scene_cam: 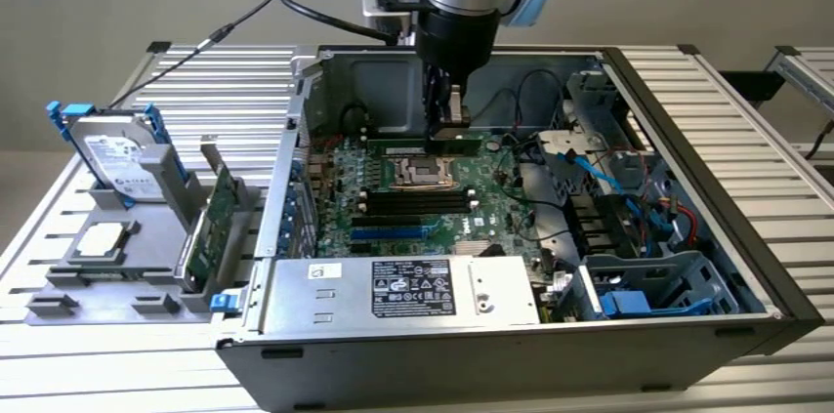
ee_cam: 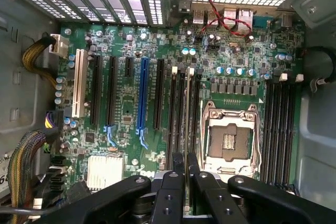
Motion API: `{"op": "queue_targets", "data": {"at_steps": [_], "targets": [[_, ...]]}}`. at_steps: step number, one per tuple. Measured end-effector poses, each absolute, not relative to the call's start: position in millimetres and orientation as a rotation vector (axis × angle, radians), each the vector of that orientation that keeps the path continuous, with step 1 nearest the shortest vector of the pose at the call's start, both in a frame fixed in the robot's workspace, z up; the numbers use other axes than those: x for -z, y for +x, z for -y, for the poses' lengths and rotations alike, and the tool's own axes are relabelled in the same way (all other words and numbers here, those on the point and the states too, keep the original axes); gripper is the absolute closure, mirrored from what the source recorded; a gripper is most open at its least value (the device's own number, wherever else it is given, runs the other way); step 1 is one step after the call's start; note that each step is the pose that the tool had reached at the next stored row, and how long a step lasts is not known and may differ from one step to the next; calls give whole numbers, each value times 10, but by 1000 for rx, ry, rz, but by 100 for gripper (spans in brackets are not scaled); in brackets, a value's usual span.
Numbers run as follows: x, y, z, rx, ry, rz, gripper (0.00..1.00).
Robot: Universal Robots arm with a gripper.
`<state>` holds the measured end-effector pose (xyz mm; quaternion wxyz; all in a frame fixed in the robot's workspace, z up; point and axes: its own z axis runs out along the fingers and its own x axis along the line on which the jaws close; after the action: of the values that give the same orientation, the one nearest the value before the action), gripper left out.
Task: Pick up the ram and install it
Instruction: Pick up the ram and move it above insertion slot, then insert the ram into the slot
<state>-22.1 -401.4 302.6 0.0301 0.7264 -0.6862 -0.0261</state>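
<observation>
**Wrist view and exterior view: ram gripped over the motherboard**

Exterior view shows the arm's black gripper [scene_cam: 450,125] reaching down into the open dark metal computer case [scene_cam: 690,198], which lies on its side on a slatted aluminium table [scene_cam: 195,71]. The black fingers [ee_cam: 177,169] are closed on the ram [scene_cam: 459,144], a long, narrow, thin green circuit-board strip. It hangs level beneath them over the green motherboard [scene_cam: 391,203], close to the square silver processor socket [scene_cam: 424,174].

From the wrist camera the ram [ee_cam: 188,111] appears edge-on, as a pale thin line running out from between the fingertips of the gripper [ee_cam: 186,163]. It lines up with the bank of long black memory slots [ee_cam: 173,108]. That bank sits between the processor socket [ee_cam: 229,137] and the row of black expansion slots, which has one blue slot [ee_cam: 142,95] among them. Whether the strip touches a slot or hangs just above it cannot be told. A second bank of black memory slots [ee_cam: 275,129] lies on the other side of the socket.

Outside the case, at the exterior view's left, a grey plastic holder [scene_cam: 98,281] stands on the table. It carries an upright silver hard drive with blue rails [scene_cam: 117,154]. Just beside the case wall it also holds a wider green expansion card with a metal bracket [scene_cam: 215,223], standing on edge. A silver power supply box with a white label [scene_cam: 404,288] sits along the case's near edge.
</observation>
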Motion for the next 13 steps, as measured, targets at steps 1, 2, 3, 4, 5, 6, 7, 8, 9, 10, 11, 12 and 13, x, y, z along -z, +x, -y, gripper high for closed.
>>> {"op": "queue_targets", "data": {"at_steps": [1, 2, 3, 4, 5, 6, 7, 8, 9, 10, 11, 12, 13], "targets": [[-3026, -221, 4014, 80, 2239, 2115, 87], [-3026, -221, 4014, 80, 2239, 2115, 87], [-3026, -221, 4014, 81, 2239, 2115, 87], [-3026, -221, 4014, 81, 2239, 2115, 87], [-3026, -220, 4014, 81, 2239, 2115, 87], [-3026, -221, 4014, 80, 2239, 2115, 87], [-3026, -221, 4015, 81, 2239, 2115, 87], [-3026, -221, 4014, 80, 2239, 2115, 87], [-3026, -221, 4014, 81, 2239, 2115, 87], [-3018, -221, 4014, 81, 2239, 2115, 87], [-2987, -221, 4015, 81, 2239, 2115, 87], [-2938, -221, 4018, 81, 2239, 2115, 87], [-2920, -221, 4019, 81, 2239, 2115, 87]]}}
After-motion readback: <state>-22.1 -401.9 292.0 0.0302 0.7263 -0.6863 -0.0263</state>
